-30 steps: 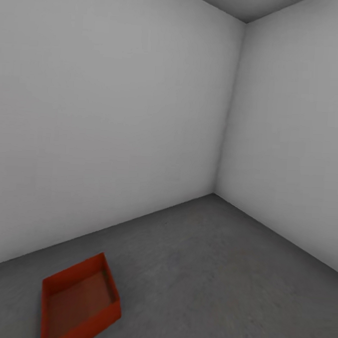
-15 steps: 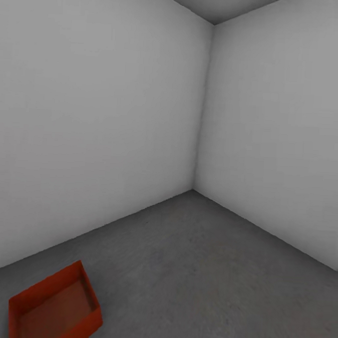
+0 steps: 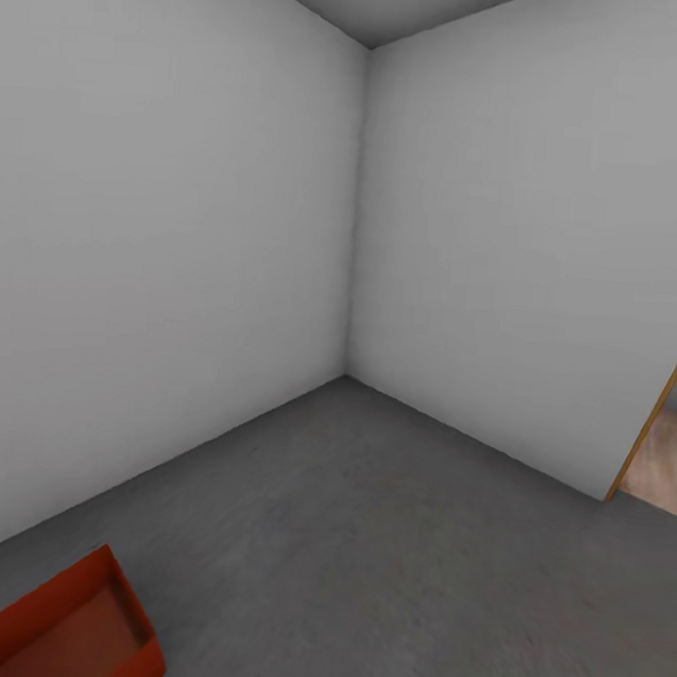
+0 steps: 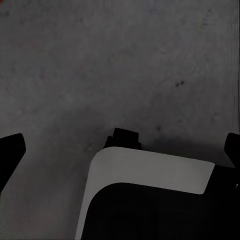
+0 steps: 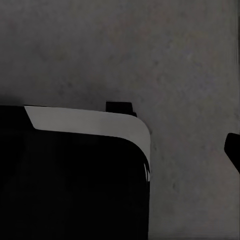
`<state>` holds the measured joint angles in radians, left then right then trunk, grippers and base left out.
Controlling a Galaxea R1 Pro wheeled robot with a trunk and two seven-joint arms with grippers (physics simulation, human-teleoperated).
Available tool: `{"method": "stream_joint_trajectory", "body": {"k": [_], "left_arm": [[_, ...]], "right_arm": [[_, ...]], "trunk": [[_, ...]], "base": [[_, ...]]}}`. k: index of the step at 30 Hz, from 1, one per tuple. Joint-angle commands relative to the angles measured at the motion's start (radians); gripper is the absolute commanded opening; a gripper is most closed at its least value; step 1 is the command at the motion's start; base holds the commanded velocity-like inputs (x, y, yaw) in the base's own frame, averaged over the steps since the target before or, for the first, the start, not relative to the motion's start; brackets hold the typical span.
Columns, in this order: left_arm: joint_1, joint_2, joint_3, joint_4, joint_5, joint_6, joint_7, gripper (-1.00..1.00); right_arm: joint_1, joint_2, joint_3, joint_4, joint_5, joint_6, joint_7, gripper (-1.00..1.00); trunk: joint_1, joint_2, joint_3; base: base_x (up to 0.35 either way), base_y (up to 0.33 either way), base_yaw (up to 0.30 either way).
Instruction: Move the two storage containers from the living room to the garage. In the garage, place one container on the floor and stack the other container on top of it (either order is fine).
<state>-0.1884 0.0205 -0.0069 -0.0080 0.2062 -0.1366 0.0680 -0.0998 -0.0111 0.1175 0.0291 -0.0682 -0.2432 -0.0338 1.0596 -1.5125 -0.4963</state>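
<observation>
While sitting on the floor (image 3: 385, 562) at the head view's bottom left corner, one orange-red container (image 3: 60, 632) is resting upright with its open top facing up, partly cut off by the frame edge. It is lying near the left wall (image 3: 154, 247), not touching it. Dark grey concrete is spreading out from the bin toward the room's corner, where the left wall is meeting the far wall (image 3: 524, 250), both plain pale grey. At the far wall's right end an orange door frame (image 3: 654, 418) is showing, with light wood flooring (image 3: 666, 469) beyond it.

In the left wrist view, the left gripper (image 4: 120, 150) is hanging over bare concrete, dark fingers (image 4: 10, 150) sitting wide apart at both picture edges, nothing between them. The robot's white and black base (image 4: 150, 170) is showing under it. In the right wrist view, one dark finger (image 5: 232, 150) is showing at the edge over the floor; can't tell how the right gripper is set.
</observation>
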Motion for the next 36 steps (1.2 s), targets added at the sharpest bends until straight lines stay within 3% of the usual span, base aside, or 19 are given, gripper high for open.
{"method": "stream_joint_trajectory", "body": {"k": [1, 36], "left_arm": [[0.0, 0.0, -0.001, 0.0, 0.006, -0.003, 0.001, 1.0], [0.0, 0.0, -0.001, 0.0, 0.006, -0.003, 0.001, 1.0]], "right_arm": [[-0.001, 0.0, 0.008, 0.003, -0.007, -0.005, -0.001, 1.0], [-0.001, -0.001, 0.009, 0.003, -0.006, -0.007, 0.005, 1.0]], "trunk": [[0.0, -0.001, -0.001], [0.0, -0.001, -0.011]], "base": [[0.0, 0.0, -0.3], [0.0, 0.0, -0.3]]}}
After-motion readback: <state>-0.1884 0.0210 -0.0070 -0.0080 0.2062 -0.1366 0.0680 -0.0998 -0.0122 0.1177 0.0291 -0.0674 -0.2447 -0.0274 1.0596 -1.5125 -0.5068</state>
